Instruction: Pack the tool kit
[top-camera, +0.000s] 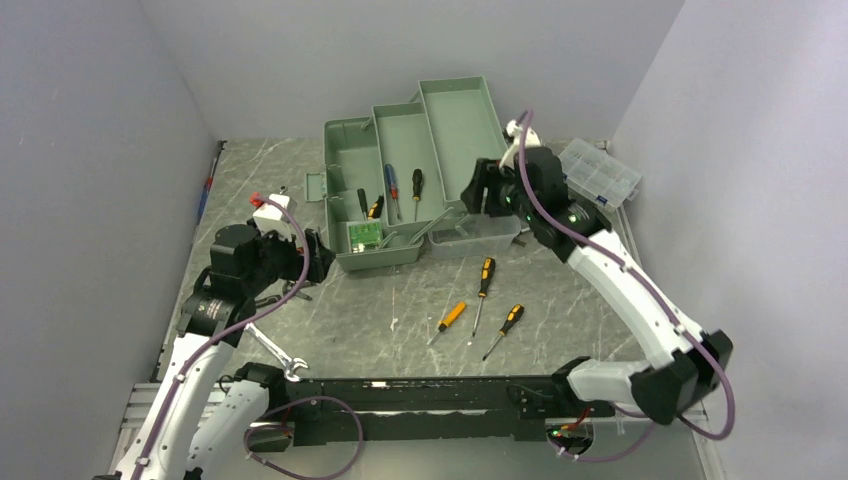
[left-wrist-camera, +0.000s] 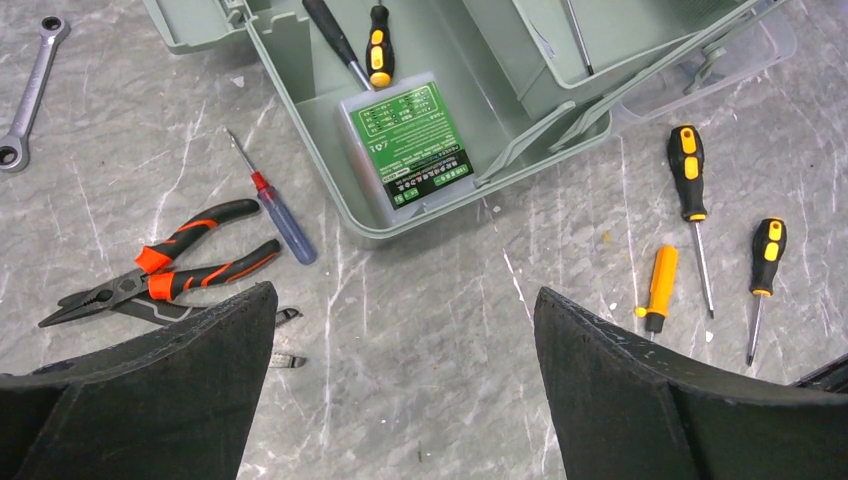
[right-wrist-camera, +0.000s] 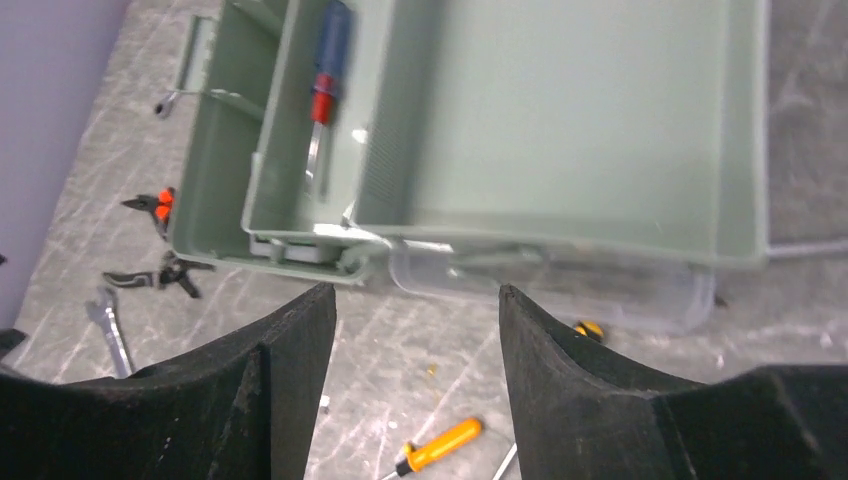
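The sage-green toolbox (top-camera: 343, 165) stands open at the back with its trays folded out and its translucent lid (top-camera: 482, 236) lying in front. It holds several screwdrivers and a green bit case (left-wrist-camera: 410, 135). Three screwdrivers lie on the table in front: black-orange (top-camera: 485, 275), orange (top-camera: 452, 317) and black-yellow (top-camera: 511, 320). My left gripper (top-camera: 318, 255) is open and empty at the box's left front corner; its wrist view (left-wrist-camera: 405, 295) shows orange-black pliers (left-wrist-camera: 160, 270) and a blue screwdriver (left-wrist-camera: 278, 218) beside it. My right gripper (top-camera: 478, 190) is open and empty above the lid (right-wrist-camera: 560, 285) and the tray (right-wrist-camera: 560, 120).
A small clear organizer box (top-camera: 600, 172) sits at the back right. A wrench (top-camera: 275, 352) lies near the left arm's base and another (left-wrist-camera: 30, 100) left of the toolbox. Walls close in the table on the left, back and right.
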